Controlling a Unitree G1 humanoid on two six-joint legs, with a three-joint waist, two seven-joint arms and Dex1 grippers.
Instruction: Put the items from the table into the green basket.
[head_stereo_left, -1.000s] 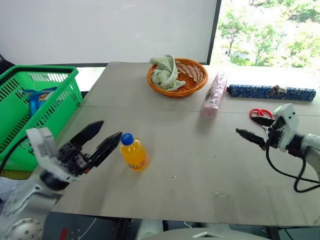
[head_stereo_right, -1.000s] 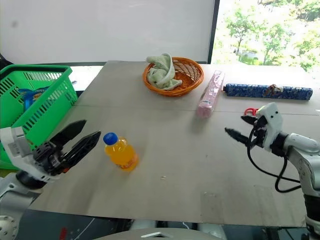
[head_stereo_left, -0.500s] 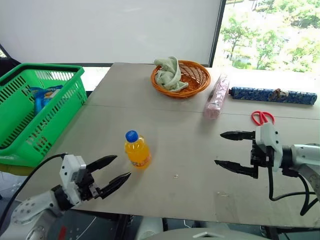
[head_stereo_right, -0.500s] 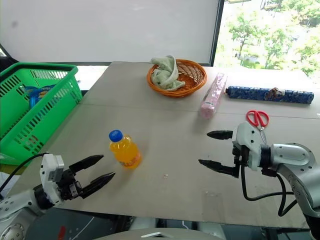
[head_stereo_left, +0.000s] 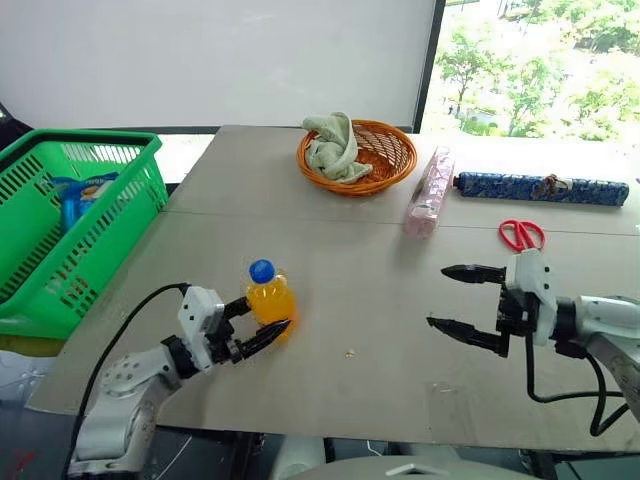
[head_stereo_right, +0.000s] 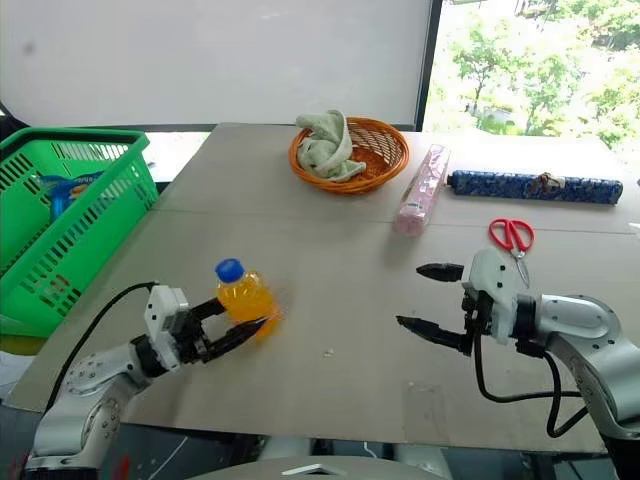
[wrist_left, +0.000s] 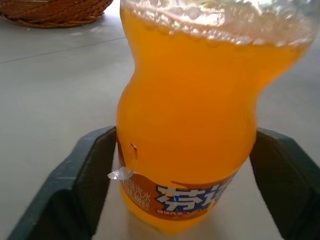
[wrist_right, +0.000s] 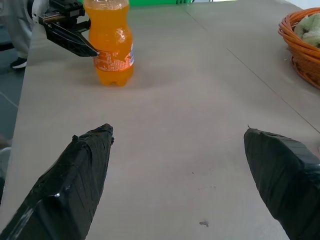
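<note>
My left gripper (head_stereo_left: 262, 322) has come down from above the worktop (head_stereo_left: 380, 330) and now brackets the orange drink bottle (head_stereo_left: 268, 299) in the lower left of the head view. A second ago its fingers stood spread short of the bottle; now one lies on each side of the body. In the left wrist view the bottle (wrist_left: 187, 120) sits between the two dark fingers (wrist_left: 82, 185). They look narrowed and right against its sides, but I cannot tell whether they press yet. The bottle stands upright on the worktop, not lifted, blue cap up.

My right gripper (head_stereo_left: 462, 297) hovers at the right of the frame with its fingers spread wide, holding nothing; it has drifted toward the centre and now faces the bottle from across the worktop.

The green basket (head_stereo_left: 120, 215) waits at the far left with a blue packet (head_stereo_left: 80, 195) inside. I judge the grasp nearly made; lifting and carrying the bottle left to the basket is what remains. The red-handled scissors (head_stereo_left: 522, 234), pink wrapped box (head_stereo_left: 430, 190) and blue patterned roll (head_stereo_left: 540, 187) lie untouched on the right.
</note>
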